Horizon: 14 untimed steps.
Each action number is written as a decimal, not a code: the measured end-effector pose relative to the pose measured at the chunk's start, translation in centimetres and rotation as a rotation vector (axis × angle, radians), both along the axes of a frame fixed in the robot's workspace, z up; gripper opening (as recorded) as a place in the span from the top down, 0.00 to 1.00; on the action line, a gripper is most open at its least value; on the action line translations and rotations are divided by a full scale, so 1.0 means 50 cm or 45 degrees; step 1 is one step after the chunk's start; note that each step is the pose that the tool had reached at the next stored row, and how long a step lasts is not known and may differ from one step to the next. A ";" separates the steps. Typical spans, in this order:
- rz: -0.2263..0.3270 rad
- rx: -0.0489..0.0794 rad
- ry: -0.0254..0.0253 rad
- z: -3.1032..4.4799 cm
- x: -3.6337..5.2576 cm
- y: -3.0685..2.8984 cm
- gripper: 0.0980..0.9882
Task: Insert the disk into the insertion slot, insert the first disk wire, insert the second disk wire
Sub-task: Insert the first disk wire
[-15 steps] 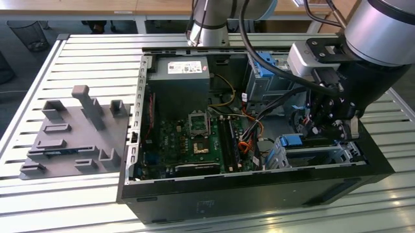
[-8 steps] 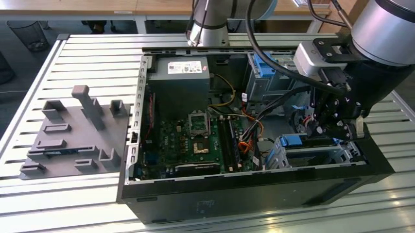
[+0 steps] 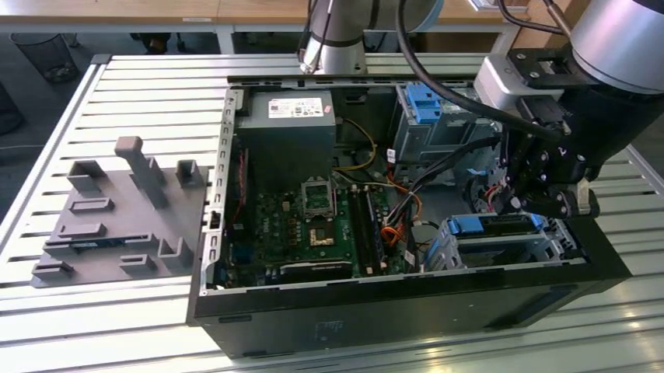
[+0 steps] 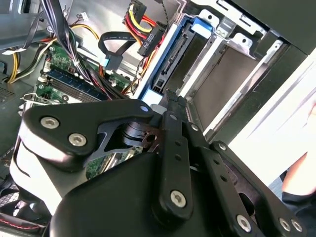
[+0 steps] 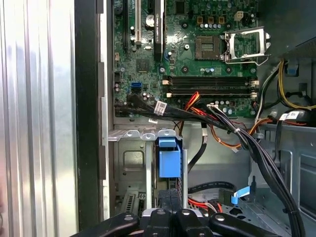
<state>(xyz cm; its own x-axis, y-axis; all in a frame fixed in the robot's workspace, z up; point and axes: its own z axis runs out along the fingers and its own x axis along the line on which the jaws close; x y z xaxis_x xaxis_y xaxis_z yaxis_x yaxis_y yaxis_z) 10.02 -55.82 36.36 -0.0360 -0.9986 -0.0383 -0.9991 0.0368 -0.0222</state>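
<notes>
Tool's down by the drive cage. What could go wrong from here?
In the second wrist view the tool sits close to the disk; a sideways move could scrape it. The red-and-yellow wired plug hangs free nearby and might snag. The black cable bundle in the first wrist view might too.

**Open computer case on a slatted table**

In the exterior view, a black computer case (image 3: 415, 311) lies open on a slatted metal table (image 3: 104, 334). Inside it, the green motherboard (image 3: 311, 225) sits near the middle. The grey power supply (image 3: 285, 132) is at twelve o'clock from the board, and a tall grey bay (image 3: 415, 140) with a blue latch is at two o'clock. Orange and black cables (image 3: 390, 233) gather at the board's three o'clock edge. A grey plastic fixture plate (image 3: 114, 225) lies on the table at nine o'clock of the case. A mesh bin (image 3: 47, 54) stands at ten o'clock.
</notes>
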 end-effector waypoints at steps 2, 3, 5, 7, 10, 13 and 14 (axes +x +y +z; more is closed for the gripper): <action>0.000 0.000 -0.0008 0.002 0.000 0.001 0.99; 0.000 0.000 -0.0012 0.002 0.000 0.001 0.99; 0.000 0.000 -0.0013 0.002 0.002 0.003 0.99; 0.000 0.000 -0.0013 0.002 0.007 0.005 0.99; 0.000 0.000 -0.0013 0.001 0.016 0.009 0.99; 0.000 0.000 -0.0013 0.001 0.024 0.014 0.99; 0.000 0.000 -0.0013 0.001 0.026 0.015 0.99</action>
<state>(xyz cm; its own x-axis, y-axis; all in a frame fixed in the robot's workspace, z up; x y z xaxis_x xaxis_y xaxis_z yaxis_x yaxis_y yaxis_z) 11.31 -55.07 36.42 -0.0361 -0.9986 -0.0382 -0.9990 0.0370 -0.0232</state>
